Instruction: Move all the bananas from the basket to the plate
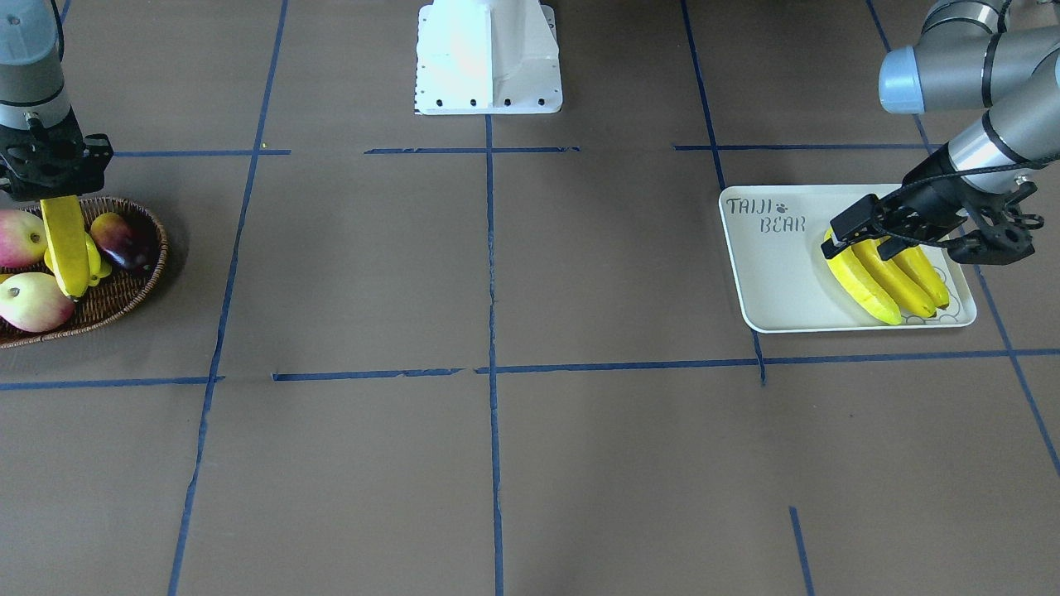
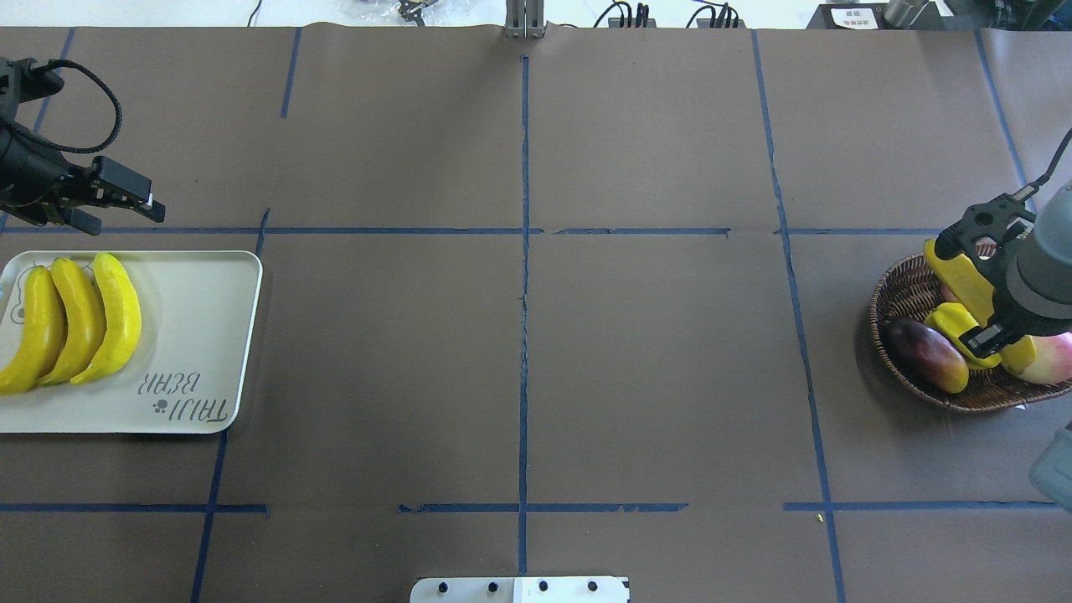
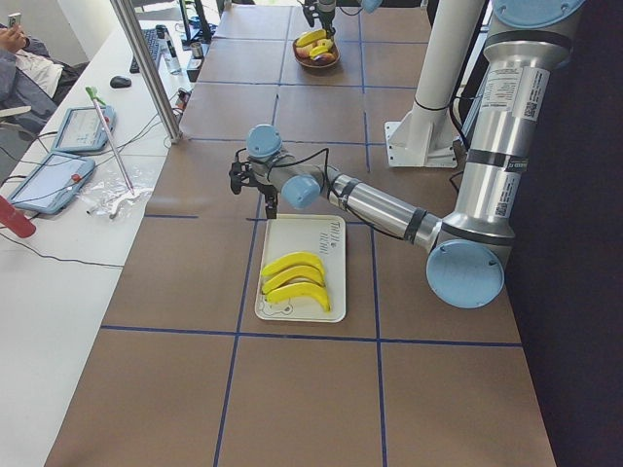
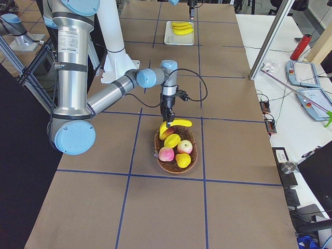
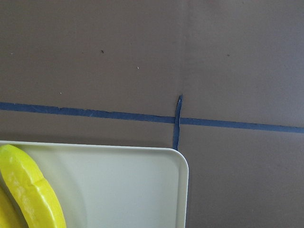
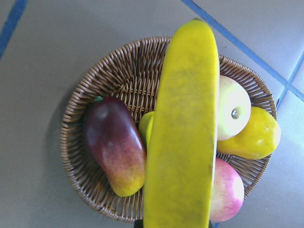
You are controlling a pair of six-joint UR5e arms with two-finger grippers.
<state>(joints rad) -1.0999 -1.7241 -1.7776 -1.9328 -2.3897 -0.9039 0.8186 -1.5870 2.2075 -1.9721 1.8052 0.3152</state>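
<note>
My right gripper [image 1: 60, 199] is shut on a yellow banana [image 1: 66, 244] and holds it lifted over the wicker basket [image 1: 124, 298] at the table's right end. The banana fills the middle of the right wrist view [image 6: 183, 133], above the basket [image 6: 109, 71]. Three bananas [image 2: 75, 322] lie side by side on the off-white "TAIJI BEAR" plate [image 2: 201, 318] at the left end. My left gripper [image 2: 117, 205] hovers open and empty just beyond the plate's far edge. The left wrist view shows the plate's corner [image 5: 133, 185] and parts of two bananas.
The basket also holds a dark red fruit [image 2: 925, 353], red-and-cream fruits [image 1: 33, 302] and a small yellow starfruit [image 2: 955, 325]. The white robot base [image 1: 489, 58] stands at the table's middle on the robot's side. Blue tape lines cross the brown table.
</note>
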